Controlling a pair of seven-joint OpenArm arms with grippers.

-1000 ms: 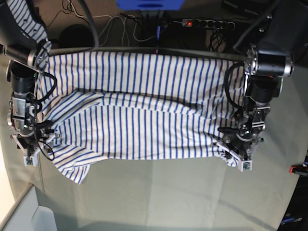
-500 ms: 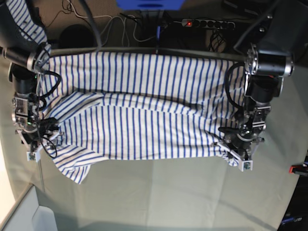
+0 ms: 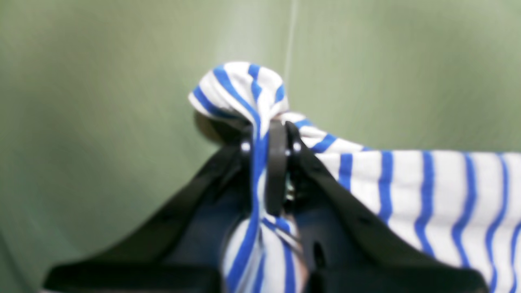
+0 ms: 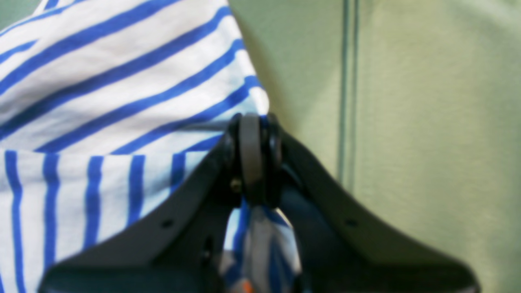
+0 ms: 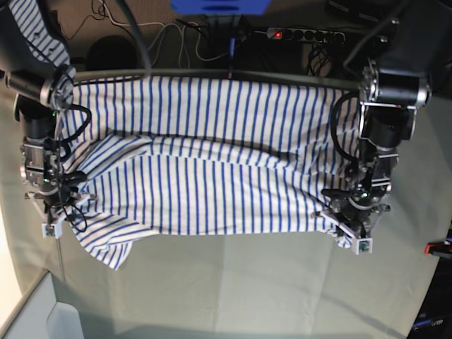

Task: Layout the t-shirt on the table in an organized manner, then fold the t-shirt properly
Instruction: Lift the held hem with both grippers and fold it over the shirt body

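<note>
The white, blue-striped t-shirt (image 5: 212, 162) lies spread across the far half of the table (image 5: 268, 282), with wrinkles and one sleeve flopped toward the front left. My left gripper (image 5: 353, 236), on the base view's right, is shut on the shirt's near right corner. In the left wrist view a bunch of the t-shirt (image 3: 240, 89) pokes out beyond the left gripper (image 3: 268, 134). My right gripper (image 5: 53, 219), at the shirt's left side, is shut on the t-shirt (image 4: 101, 101), and the right gripper (image 4: 254, 126) pinches its edge above the table (image 4: 427, 101).
Part of the shirt hangs over the right arm at the back left (image 5: 35, 28). Behind the table's far edge lie cables and a power strip (image 5: 305, 33). A red clamp (image 5: 438, 247) sits on the right edge. A pale bin corner (image 5: 42, 318) shows at the front left.
My right gripper has closed on the shirt's left edge and shifted slightly to the right. The left gripper has closed on the shirt and has moved a little toward the front edge.
</note>
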